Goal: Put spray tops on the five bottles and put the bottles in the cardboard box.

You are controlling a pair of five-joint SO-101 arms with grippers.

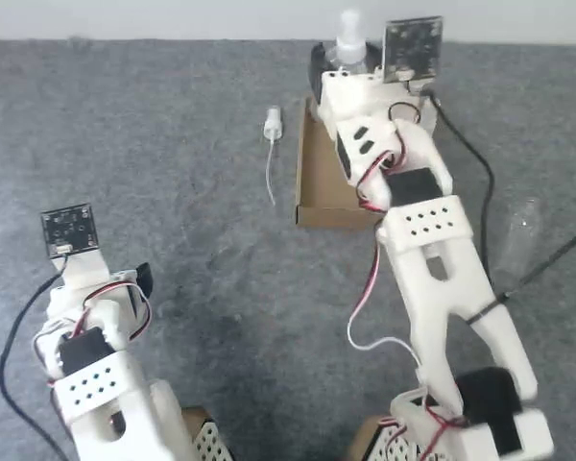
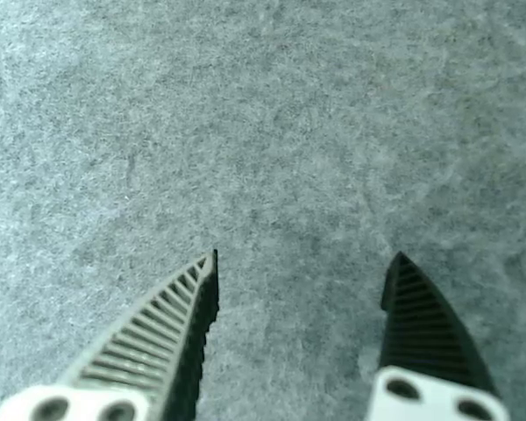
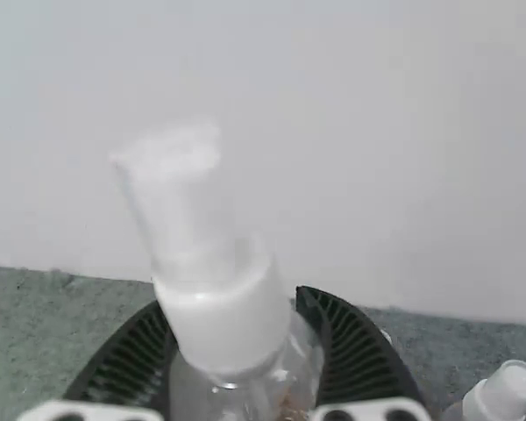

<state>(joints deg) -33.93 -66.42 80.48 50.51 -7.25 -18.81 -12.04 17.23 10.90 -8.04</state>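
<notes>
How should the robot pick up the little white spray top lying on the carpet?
Probably grip the spray top by its chunky head, coming straight down from above, since it lies flat on the carpet. Its thin trailing tube looks too floppy to hold.

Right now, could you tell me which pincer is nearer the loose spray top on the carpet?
Right. The right pincer holds a bottle over the cardboard box beside the spray top; the left pincer sits farther away.
</notes>
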